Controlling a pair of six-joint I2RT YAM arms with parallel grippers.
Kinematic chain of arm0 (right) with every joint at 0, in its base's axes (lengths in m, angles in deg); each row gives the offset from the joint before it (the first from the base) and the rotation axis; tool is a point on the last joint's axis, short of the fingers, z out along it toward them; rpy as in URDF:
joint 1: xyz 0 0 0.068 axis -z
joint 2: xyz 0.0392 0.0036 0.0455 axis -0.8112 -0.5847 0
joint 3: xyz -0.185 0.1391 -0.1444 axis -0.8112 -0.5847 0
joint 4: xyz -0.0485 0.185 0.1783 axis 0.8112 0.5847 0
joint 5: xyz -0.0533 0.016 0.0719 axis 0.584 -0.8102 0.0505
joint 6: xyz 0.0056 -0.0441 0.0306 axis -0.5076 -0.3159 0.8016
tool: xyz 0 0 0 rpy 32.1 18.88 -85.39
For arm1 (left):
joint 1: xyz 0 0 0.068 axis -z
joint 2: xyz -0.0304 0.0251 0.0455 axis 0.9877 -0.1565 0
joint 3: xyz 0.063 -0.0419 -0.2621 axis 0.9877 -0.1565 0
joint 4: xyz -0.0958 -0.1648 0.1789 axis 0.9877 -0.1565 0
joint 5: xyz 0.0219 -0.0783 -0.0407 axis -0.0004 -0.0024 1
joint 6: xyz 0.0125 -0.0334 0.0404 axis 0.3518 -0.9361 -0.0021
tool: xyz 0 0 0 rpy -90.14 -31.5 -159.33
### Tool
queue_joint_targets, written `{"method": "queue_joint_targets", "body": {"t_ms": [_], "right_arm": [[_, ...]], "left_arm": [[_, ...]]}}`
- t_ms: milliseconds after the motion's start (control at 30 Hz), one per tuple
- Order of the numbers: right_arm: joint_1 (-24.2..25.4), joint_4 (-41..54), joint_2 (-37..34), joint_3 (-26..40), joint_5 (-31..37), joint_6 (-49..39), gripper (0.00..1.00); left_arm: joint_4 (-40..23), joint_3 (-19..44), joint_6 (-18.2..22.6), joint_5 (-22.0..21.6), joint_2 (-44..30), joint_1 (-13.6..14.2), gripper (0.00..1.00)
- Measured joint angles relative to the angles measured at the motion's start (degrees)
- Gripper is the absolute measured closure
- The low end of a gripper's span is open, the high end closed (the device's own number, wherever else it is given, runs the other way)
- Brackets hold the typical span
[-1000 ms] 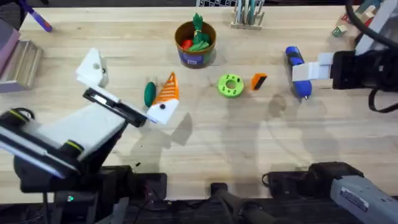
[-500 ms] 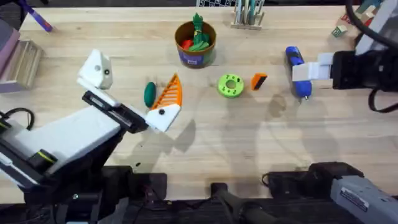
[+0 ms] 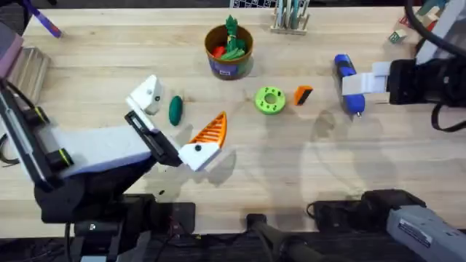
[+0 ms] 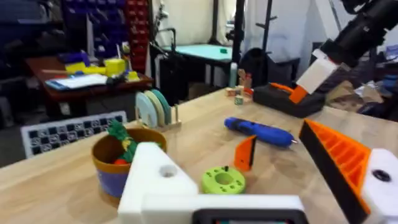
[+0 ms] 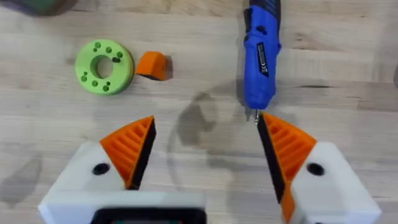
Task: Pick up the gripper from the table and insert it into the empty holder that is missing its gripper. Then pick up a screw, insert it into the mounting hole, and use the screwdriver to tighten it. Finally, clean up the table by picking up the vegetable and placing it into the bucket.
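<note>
Gripper [image 3: 303, 94], the loose orange finger, lies just right of the green disc [image 3: 270, 100], so I judge nothing done yet. Left of the disc, my left pincer [image 3: 175, 131] spreads wide, its holder [image 3: 148, 93] bare; right pincer [image 5: 205, 152] released above the screwdriver [image 3: 346, 81].

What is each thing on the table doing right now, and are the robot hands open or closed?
gripper: loose on the table, not yet fitted.
holder: bare, no orange finger in it.
left gripper: open, holding nothing.
right gripper: open, holding nothing.
screwdriver: lying flat on the table, not held.
bucket: upright, with vegetables inside.
green vegetable: lying on the table, outside the bucket.
green disc: lying flat.
</note>
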Motion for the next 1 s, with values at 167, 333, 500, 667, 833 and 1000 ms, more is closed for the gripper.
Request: {"method": "queue_joint_targets", "body": {"t_ms": [167,333,500,667,833,1000], "right_arm": [[0.0,0.0,0.0,0.0,0.0,0.0,0.011],[0.0,0.0,0.0,0.0,0.0,0.0,0.011],[0.0,0.0,0.0,0.0,0.0,0.0,0.010],[0.0,0.0,0.0,0.0,0.0,0.0,0.010],[0.0,0.0,0.0,0.0,0.0,0.0,0.010],[0.0,0.0,0.0,0.0,0.0,0.0,0.010]], "left_arm": [[-2.9,0.0,-0.8,1.5,0.0,0.0,0.015],[-6.7,0.0,-1.0,2.1,0.0,0.0,0.016],[-9.3,0.0,-1.1,2.8,0.0,0.0,0.015],[-12.9,-0.1,-1.2,4.0,0.0,0.0,0.015],[-16.6,-0.1,-1.3,4.5,0.0,0.0,0.015],[-19.9,-0.1,-1.4,4.9,0.0,0.0,0.016]]}}
